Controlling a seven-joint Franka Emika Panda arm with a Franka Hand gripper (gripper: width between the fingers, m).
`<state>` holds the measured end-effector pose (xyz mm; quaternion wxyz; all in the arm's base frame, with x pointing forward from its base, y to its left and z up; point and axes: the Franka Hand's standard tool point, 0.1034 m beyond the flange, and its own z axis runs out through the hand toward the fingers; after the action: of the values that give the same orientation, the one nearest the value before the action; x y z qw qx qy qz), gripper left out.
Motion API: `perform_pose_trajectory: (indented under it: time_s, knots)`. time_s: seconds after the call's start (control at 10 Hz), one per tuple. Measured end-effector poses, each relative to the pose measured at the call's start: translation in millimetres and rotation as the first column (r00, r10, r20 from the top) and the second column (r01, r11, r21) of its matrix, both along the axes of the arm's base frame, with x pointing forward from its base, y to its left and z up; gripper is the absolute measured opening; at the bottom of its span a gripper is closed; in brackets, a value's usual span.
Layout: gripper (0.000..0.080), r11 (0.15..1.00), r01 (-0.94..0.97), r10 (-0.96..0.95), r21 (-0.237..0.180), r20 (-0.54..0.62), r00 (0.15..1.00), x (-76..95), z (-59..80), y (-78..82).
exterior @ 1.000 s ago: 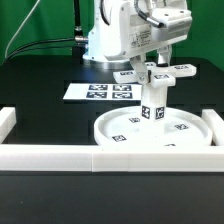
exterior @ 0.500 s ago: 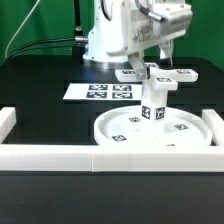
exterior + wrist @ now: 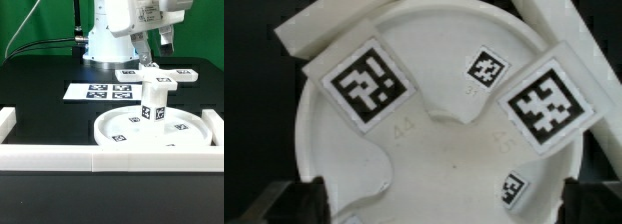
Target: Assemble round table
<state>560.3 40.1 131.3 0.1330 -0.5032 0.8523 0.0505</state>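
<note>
The large round rimmed disc [image 3: 196, 135] lies on the black table. The short thick cylinder [image 3: 152, 104] stands upright at its middle. The cross-shaped four-armed piece [image 3: 156, 74] sits on top of the cylinder. My gripper [image 3: 152, 42] hangs above the cross piece, apart from it, open and empty. In the wrist view the cross piece [image 3: 455, 110] with its tags fills the picture below my gripper [image 3: 446, 205], and the dark fingers [image 3: 292, 202] stand wide apart at either side.
The marker board [image 3: 98, 92] lies behind the disc toward the exterior view's left. Long white border blocks run along the front [image 3: 100, 155], the left [image 3: 6, 120] and the right [image 3: 215, 117]. The robot base [image 3: 105, 40] stands at the back.
My gripper has risen straight up from around the cross piece and now hangs clear above it. The cross piece has settled slightly; the cylinder and disc have not moved.
</note>
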Motion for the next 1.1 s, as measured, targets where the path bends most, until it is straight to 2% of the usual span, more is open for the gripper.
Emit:
perform_pose_trajectory:
  time_s: [0.2, 0.4, 0.5, 0.6, 1.0, 1.1]
  knots:
    - [0.0649, 0.966, -0.252, 0.254, -0.061, 0.029, 0.967, 0.2, -3.3, 2.3]
    - [0.0649, 0.893, -0.443, 0.447, -0.083, 0.038, 0.894, 4.9, 1.8, 9.0]
    - [0.0649, 0.828, -0.552, 0.557, -0.101, 0.030, 0.830, 6.2, 3.7, 13.6]
    - [0.0649, 0.714, -0.687, 0.695, -0.135, 0.023, 0.718, 8.9, 4.0, 17.7]
    - [0.0649, 0.511, -0.838, 0.857, -0.192, 0.039, 0.514, 9.6, 3.4, 16.4]
    - [0.0649, 0.409, -0.886, 0.911, -0.216, 0.035, 0.412, 9.3, 3.1, 16.1]
